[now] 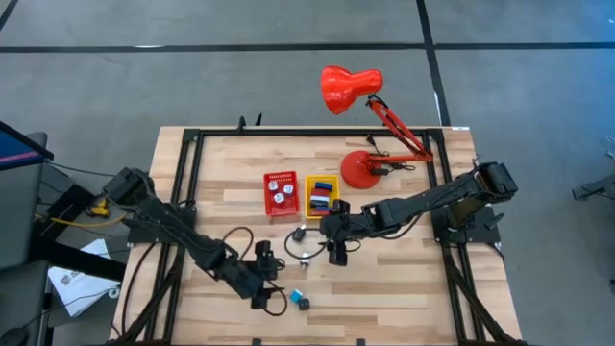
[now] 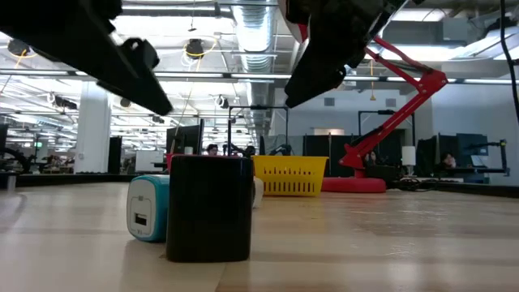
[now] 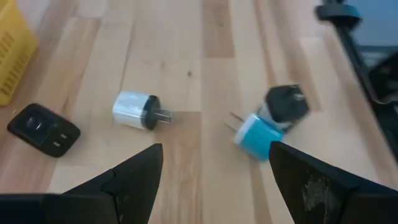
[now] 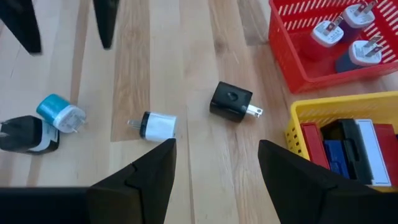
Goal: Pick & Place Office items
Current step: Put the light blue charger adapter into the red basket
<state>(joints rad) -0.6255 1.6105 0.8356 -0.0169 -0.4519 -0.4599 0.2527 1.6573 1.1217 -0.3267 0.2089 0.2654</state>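
- The left arm reaches low across the tabletop (image 1: pixel 404 288) toward 5 o'clock; the left claw (image 1: pixel 261 279) hovers with its fingers spread, empty.
- The right arm stretches from 3 o'clock toward the centre; the right claw (image 1: pixel 338 248) hangs parted, grasping nothing.
- Loose plugs lie between the claws: a white plug (image 4: pixel 155 126), a black plug (image 4: pixel 232 101), a light blue plug (image 3: pixel 258 137) touching a second black-and-white plug (image 3: pixel 286 104).
- The red bin (image 4: pixel 292 56) holds white plugs; the yellow bin (image 4: pixel 298 134) at its 3 o'clock holds red, blue and black pieces.
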